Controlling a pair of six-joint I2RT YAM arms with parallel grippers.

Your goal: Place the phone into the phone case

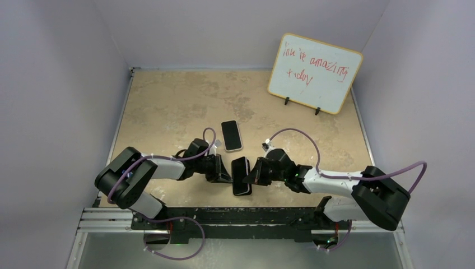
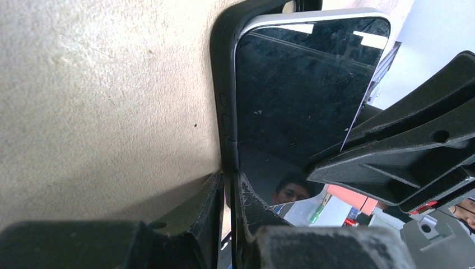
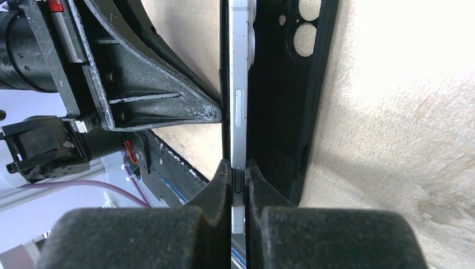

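Pinching one phone [image 3: 239, 101], right gripper [image 3: 239, 171]; left gripper [image 2: 228, 182] clamped on one case [image 2: 222, 84]; perhaps a second phone [image 1: 231, 135] nearby.

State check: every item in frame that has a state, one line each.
phone: held by right pincer, partly in case, not fully seated
case: rim held by left pincer, phone only partly in
left pincer: shut on case
right pincer: shut on phone
second phone: flat on table, screen dark, untouched
whiteboard: upright on stand, red writing
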